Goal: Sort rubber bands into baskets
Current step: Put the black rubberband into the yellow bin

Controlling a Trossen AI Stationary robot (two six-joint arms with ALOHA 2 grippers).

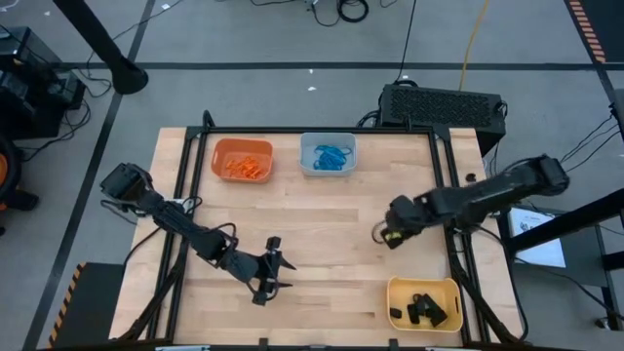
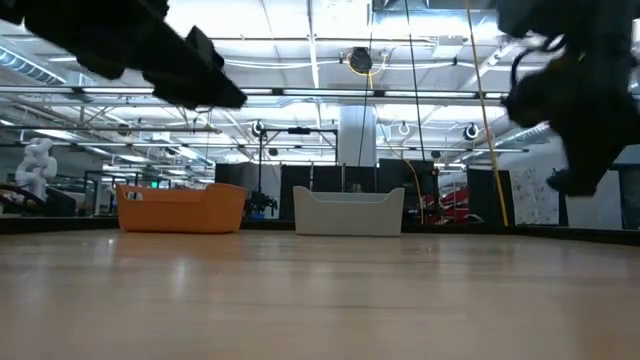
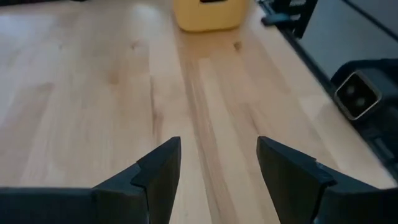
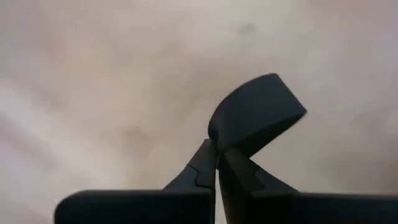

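Note:
My right gripper (image 4: 216, 149) is shut on a black rubber band (image 4: 255, 115); in the high view it hangs over the table's right middle (image 1: 382, 234), and in the low view (image 2: 578, 180) it is above the tabletop. My left gripper (image 3: 217, 162) is open and empty, low over the near middle of the table (image 1: 273, 265). The orange basket (image 1: 241, 159) holds orange bands and the pale blue-grey basket (image 1: 328, 154) holds blue bands; both stand at the far edge. The yellow basket (image 1: 424, 302) stands at the near right with black bands inside. My right gripper pinches the black band between its two fingertips at one spot on the loop (image 4: 219, 142). The rest of the loop stands open beyond the fingertips (image 4: 267, 99). The band is lifted clear of the table.
The bare wooden tabletop (image 1: 322, 224) lies between the baskets. A black frame rail (image 1: 448, 195) runs along the table's edges. A black box (image 1: 444, 105) sits behind the far right corner. The yellow basket also shows in the left wrist view (image 3: 210, 14).

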